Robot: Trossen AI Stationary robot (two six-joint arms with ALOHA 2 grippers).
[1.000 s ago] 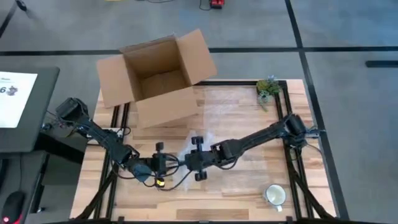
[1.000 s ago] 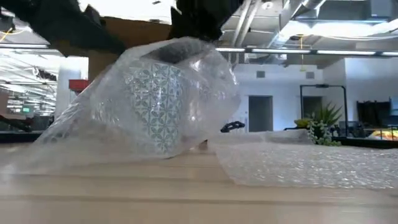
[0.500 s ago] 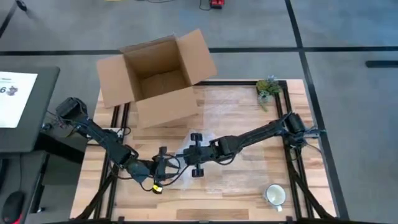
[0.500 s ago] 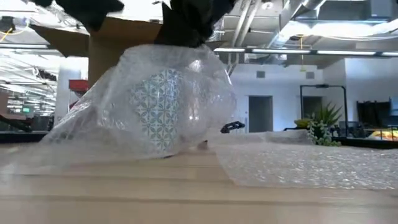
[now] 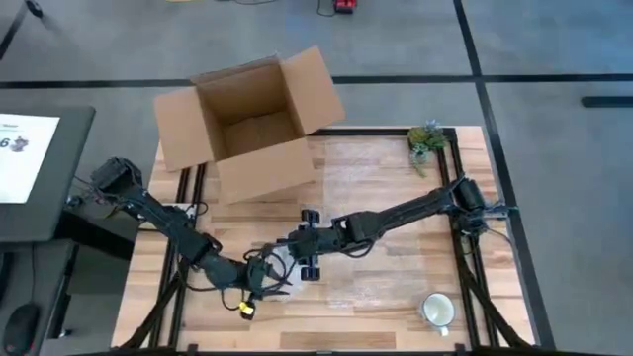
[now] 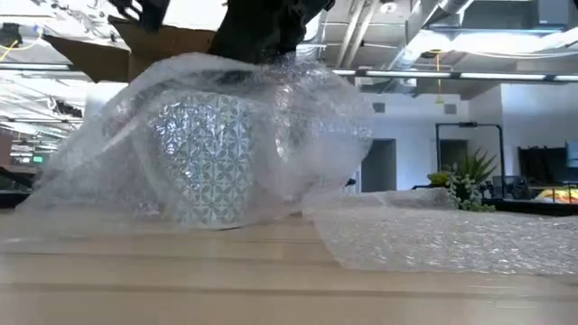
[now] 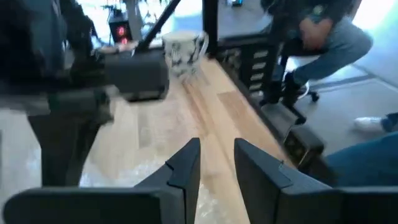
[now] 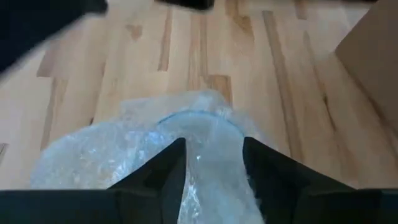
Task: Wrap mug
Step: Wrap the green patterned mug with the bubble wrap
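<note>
Your patterned mug point(image 6: 203, 158) is standing upright at the left of the low view, draped in bubble wrap point(image 6: 298, 135) on the table point(image 5: 386, 297). Your right pincer point(image 8: 211, 155) is open over the mug's rim. Your left pincer point(image 7: 217, 165) is hovering slightly apart, holding nothing, lower centre in the high view.

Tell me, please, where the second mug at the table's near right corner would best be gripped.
Probably at the rim of the spare mug, coming straight down: it stands upright with its mouth open and bare wood around it. Which way its handle points is hard to tell.
</note>
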